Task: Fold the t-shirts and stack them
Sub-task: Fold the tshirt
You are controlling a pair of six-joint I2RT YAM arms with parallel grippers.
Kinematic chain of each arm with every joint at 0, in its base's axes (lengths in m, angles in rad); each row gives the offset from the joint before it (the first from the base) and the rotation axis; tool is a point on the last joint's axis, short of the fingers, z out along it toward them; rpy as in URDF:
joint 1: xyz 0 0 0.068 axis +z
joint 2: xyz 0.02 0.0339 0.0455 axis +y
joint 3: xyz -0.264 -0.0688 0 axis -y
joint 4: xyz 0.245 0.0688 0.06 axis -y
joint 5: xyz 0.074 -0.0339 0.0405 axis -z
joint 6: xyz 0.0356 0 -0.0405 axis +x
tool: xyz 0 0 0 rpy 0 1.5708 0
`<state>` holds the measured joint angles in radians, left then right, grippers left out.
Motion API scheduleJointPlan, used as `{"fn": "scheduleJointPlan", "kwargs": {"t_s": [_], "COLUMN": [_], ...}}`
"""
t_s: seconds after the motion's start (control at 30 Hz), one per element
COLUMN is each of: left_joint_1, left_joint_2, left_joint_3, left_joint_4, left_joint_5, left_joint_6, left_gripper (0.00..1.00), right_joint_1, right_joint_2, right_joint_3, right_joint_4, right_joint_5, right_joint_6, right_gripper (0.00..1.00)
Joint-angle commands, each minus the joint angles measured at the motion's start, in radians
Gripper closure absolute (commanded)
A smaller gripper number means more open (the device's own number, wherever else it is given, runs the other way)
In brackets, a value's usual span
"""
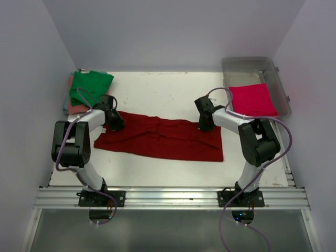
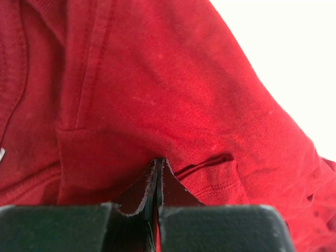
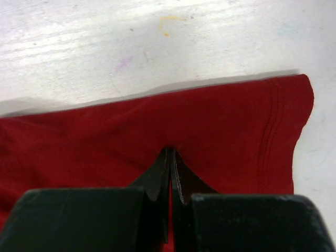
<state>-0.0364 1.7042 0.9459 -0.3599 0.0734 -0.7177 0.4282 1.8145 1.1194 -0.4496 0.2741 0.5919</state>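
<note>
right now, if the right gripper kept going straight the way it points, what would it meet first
The dark red t-shirt: the right gripper is shut on a fold of it. Past that comes the shirt's edge, then the white table, though depth is unclear.

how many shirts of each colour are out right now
dark red shirt: 1
green shirt: 1
salmon shirt: 1, under the green one
pink-red shirt: 1, in the tub
total: 4
</note>
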Motion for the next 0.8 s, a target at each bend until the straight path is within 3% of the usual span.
{"fn": "scheduleJointPlan", "kwargs": {"t_s": [0.0, 0.3, 0.57, 0.67, 0.73, 0.77], "left_joint_1": [-0.003, -0.008, -0.036, -0.088, -0.138, -0.148], "left_joint_2": [0.116, 0.23, 0.16, 0.091, -0.017, -0.075], "left_joint_3": [0.092, 0.238, 0.246, 0.24, 0.212, 0.199], "left_joint_4": [0.022, 0.013, 0.016, -0.007, 0.024, 0.044], "left_joint_5": [-0.1, -0.092, -0.003, -0.07, -0.132, -0.126], "left_joint_6": [-0.022, -0.02, 0.015, 0.032, 0.053, 0.06], "left_gripper": [1.0, 1.0, 1.0, 1.0, 1.0, 1.0], "right_joint_1": [-0.005, -0.005, -0.005, -0.002, 0.0, 0.0], "right_joint_2": [0.039, 0.057, 0.074, -0.007, -0.061, -0.098], "right_joint_3": [-0.021, 0.045, 0.212, 0.234, 0.229, 0.23], "right_joint_4": [-0.158, -0.247, -0.235, -0.149, -0.076, -0.055], "right_joint_5": [0.149, 0.275, 0.277, 0.162, 0.09, 0.018], "right_joint_6": [0.04, 0.075, -0.024, -0.098, -0.156, -0.174], "right_gripper": [1.0, 1.0, 1.0, 1.0, 0.95, 0.83]}}
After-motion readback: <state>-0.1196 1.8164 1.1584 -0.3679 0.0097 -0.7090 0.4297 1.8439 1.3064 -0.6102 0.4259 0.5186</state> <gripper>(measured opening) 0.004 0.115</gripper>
